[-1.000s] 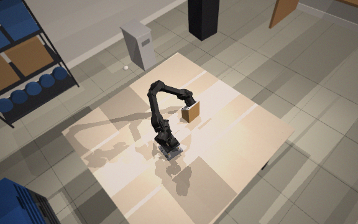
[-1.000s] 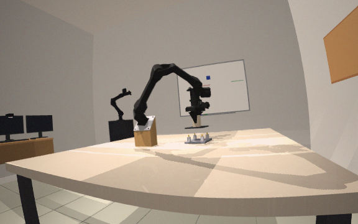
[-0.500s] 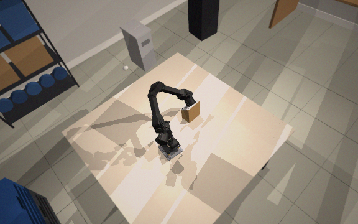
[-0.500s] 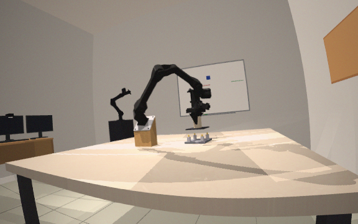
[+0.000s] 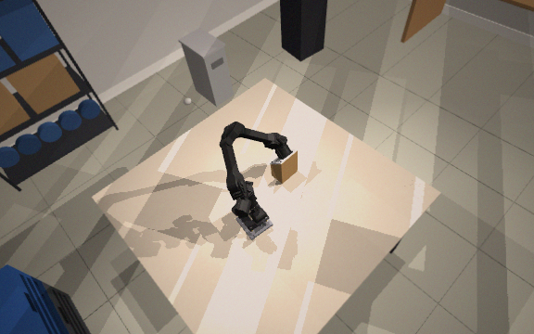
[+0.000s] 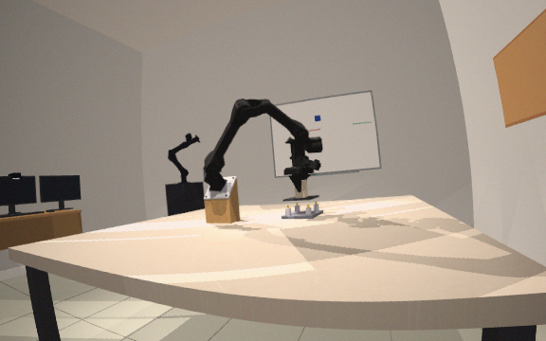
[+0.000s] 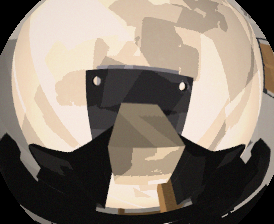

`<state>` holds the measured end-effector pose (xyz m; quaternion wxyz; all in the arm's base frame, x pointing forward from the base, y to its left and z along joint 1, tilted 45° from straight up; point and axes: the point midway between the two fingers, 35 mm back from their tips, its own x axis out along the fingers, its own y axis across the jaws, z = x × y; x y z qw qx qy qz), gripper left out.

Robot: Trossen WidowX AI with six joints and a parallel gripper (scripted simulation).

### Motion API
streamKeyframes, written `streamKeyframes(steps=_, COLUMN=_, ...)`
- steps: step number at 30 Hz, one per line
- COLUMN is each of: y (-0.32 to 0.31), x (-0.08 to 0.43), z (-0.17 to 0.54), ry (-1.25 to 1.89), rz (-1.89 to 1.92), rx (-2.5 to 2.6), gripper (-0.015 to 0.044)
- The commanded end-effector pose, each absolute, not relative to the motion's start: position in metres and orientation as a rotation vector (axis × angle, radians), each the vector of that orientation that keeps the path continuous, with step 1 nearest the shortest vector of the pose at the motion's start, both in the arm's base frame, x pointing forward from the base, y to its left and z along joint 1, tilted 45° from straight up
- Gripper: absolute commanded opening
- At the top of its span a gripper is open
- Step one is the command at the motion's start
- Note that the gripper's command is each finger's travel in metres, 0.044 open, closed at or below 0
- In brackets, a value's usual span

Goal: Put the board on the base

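Observation:
The black board [image 6: 309,198] [image 7: 138,87] hangs level above the base, handle side up, with a visible gap between it and the gold pins. My gripper [image 6: 300,188] [image 7: 140,129] points down and is shut on the board's pale square handle [image 6: 303,188] [image 7: 145,162]. The grey base [image 6: 297,216] [image 5: 254,234] stands on the table with its four posts upright under the board. In the wrist view two corner holes show at the board's far edge, and a thin grey strip of the base shows past it. The near holes and all pins are hidden there.
The arm's wooden mounting block [image 5: 289,168] [image 6: 221,210] stands beside the base on the table [image 5: 378,195] [image 6: 183,265]. In the top view the arm hides most of the board and base. Shadows of the arm cross the table.

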<state>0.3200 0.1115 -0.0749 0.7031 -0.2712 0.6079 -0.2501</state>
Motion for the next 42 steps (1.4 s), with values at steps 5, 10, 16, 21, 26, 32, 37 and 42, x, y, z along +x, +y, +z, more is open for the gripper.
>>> streamKeyframes(steps=5, y=0.1059, x=0.3184, z=-0.0804, ry=1.357, rz=-0.555, rx=-0.620, gripper=0.0000)
streamKeyframes(steps=10, y=0.1036, x=0.3187, z=-0.0830, ry=1.357, rz=-0.555, rx=-0.620, gripper=0.0000)
streamKeyframes(steps=16, y=0.1032, x=0.3201, z=-0.0837, ry=1.354, rz=-0.555, rx=-0.612, gripper=0.0000)
streamKeyframes(steps=21, y=0.1048, x=0.3210, z=-0.0821, ry=1.352, rz=-0.555, rx=-0.604, gripper=0.0000)
streamKeyframes(steps=26, y=0.1040, x=0.3213, z=-0.0831, ry=1.352, rz=-0.556, rx=-0.604, gripper=0.0000)
streamKeyframes(steps=32, y=0.1021, x=0.3211, z=-0.0851, ry=1.354, rz=-0.552, rx=-0.608, gripper=0.0000)
streamKeyframes(steps=37, y=0.1005, x=0.3195, z=-0.0855, ry=1.356, rz=-0.548, rx=-0.614, gripper=0.0000)
streamKeyframes(steps=42, y=0.0985, x=0.3203, z=-0.0863, ry=1.355, rz=-0.550, rx=-0.611, gripper=0.0000)
